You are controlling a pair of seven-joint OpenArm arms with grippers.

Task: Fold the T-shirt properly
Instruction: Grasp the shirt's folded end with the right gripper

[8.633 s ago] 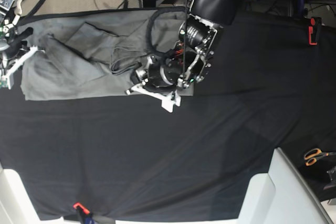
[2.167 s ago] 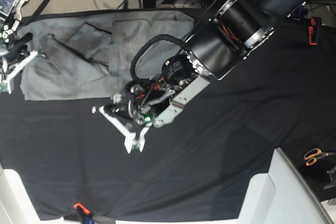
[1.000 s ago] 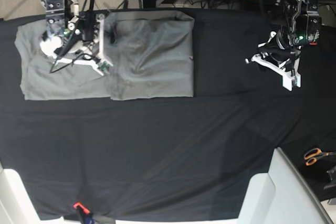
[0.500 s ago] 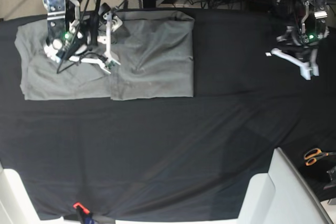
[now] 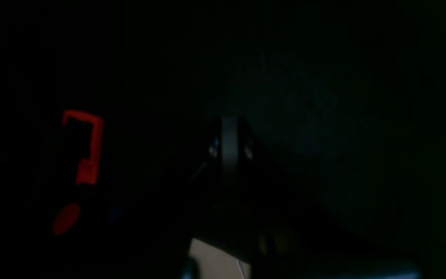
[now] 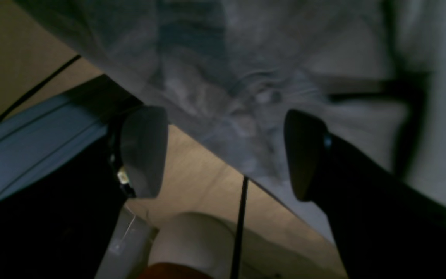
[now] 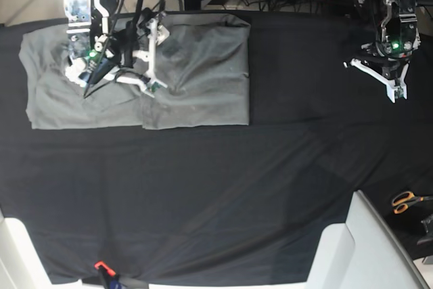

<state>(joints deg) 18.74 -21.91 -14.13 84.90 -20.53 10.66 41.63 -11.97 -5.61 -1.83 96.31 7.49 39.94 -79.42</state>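
From the base view, the T-shirt (image 7: 193, 72) lies flat on the black cloth of the counter (image 7: 223, 194) at the far left, in two grey panels meeting at a vertical edge, the right panel lying over the left one. That view places both my arms: the right end effector (image 7: 147, 55) hangs over the shirt near where the panels meet, and the left end effector (image 7: 387, 80) sits well apart at the far right over bare black cloth. The base view does not settle how wide either stands. The right wrist view does: my right end effector (image 6: 223, 155) is spread wide, its two dark fingers (image 6: 143, 151) well apart, with rumpled grey T-shirt (image 6: 223, 77) fabric behind the gap and nothing pinched between them; I cannot tell whether a fingertip touches the cloth. That view also shows tan floor and a thin black cable (image 6: 238, 228) past the shirt's edge, which the base view hides under the arm. The left wrist view is nearly black; only a red clamp (image 5: 85, 145) to the left and a faint upright grey bar, my left end effector (image 5: 229, 149), can be made out, clenched with the jaws together and holding nothing. A red clamp also shows at the counter's near left edge. Orange-handled scissors (image 7: 406, 201) lie off the counter at the near right.
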